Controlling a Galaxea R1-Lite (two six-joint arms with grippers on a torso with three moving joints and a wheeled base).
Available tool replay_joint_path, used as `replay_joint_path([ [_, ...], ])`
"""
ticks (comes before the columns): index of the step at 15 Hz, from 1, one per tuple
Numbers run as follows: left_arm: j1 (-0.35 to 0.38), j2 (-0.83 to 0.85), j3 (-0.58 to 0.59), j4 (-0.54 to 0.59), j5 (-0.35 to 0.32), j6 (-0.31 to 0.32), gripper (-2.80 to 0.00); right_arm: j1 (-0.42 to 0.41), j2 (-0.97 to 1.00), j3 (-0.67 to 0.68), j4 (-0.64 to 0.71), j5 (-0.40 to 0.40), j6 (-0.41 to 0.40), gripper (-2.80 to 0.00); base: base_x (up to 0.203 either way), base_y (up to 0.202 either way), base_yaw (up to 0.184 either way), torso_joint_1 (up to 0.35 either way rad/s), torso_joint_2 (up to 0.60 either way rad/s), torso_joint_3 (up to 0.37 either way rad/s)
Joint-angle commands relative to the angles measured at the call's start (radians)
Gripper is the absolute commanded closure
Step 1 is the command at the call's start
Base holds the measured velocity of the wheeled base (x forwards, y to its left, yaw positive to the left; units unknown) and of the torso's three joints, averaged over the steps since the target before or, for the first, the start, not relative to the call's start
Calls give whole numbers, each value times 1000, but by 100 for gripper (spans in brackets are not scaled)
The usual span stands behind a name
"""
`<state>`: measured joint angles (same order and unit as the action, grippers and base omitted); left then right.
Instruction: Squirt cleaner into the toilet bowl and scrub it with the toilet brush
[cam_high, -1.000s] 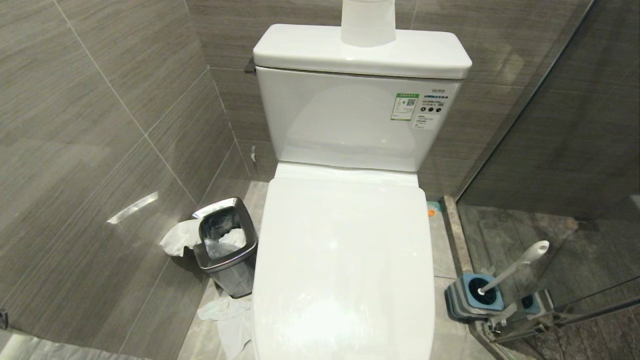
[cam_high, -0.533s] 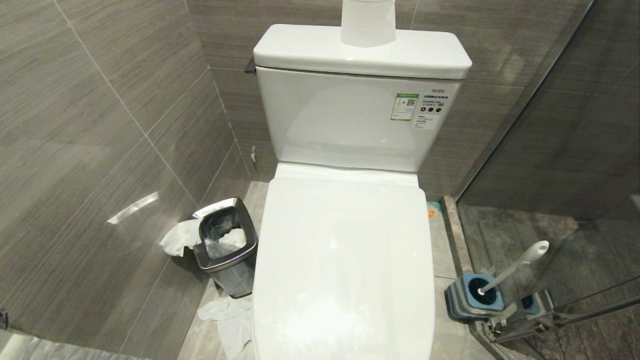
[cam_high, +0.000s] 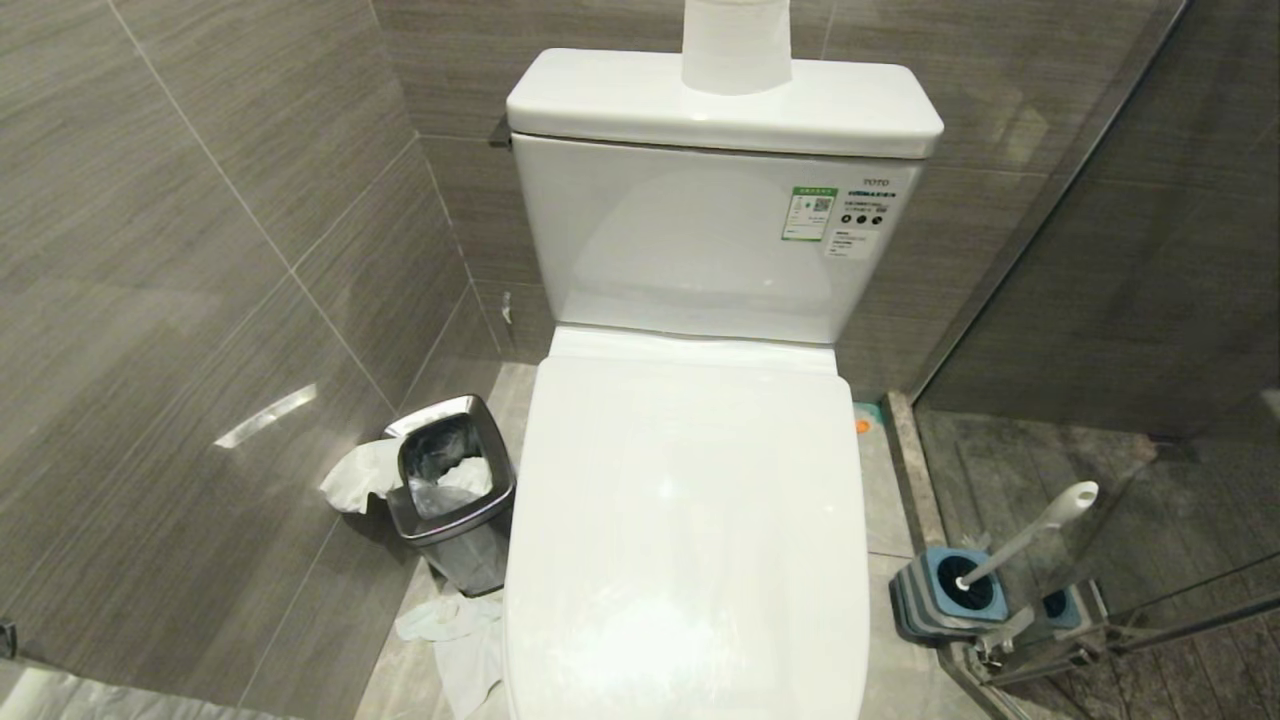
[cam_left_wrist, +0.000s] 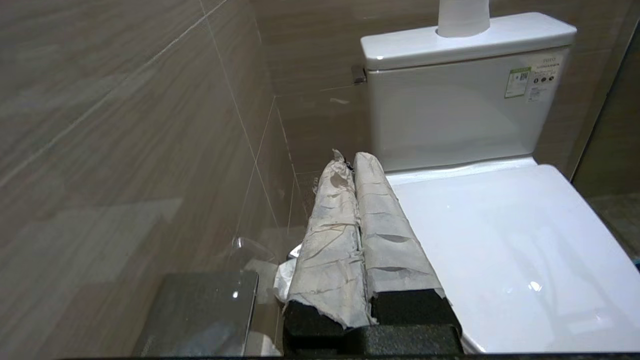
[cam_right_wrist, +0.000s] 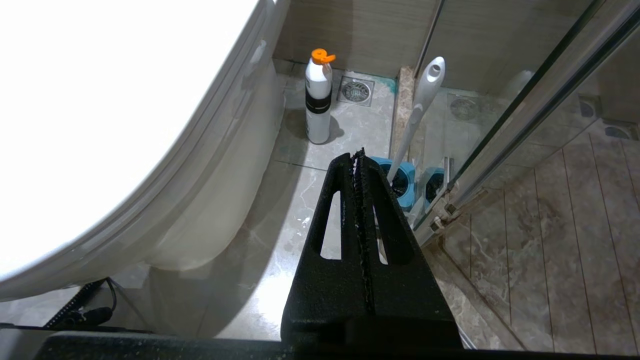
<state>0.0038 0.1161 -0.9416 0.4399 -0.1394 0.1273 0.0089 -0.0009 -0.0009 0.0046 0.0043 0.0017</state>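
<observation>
Still capped, the cleaner stands on the floor beside the closed toilet; smooth, light plastic, best gripped mid-body. Left claw and right claw both pressed closed, empty.

The closed white plastic toilet lid hides the bowl and runs off the head view at six o'clock. The white paper roll is cut off at twelve o'clock. The square blue-and-grey holder conceals the brush's bristles.
</observation>
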Motion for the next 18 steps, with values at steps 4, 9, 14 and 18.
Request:
replay_joint_path([
  [4,-2,-115,73,33,32,38,0,0,1,0,0,0,0,0,0,0,0,0,0,0],
  [9,-2,-116,252,23,46,42,0,0,1,0,0,0,0,0,0,0,0,0,0,0],
  [14,-2,-115,593,-399,68,45,0,0,1,-1,0,0,1,0,0,0,0,0,0,0],
  [18,-2,-115,698,-511,73,57,0,0,1,-1,0,0,0,0,0,0,0,0,0,0],
])
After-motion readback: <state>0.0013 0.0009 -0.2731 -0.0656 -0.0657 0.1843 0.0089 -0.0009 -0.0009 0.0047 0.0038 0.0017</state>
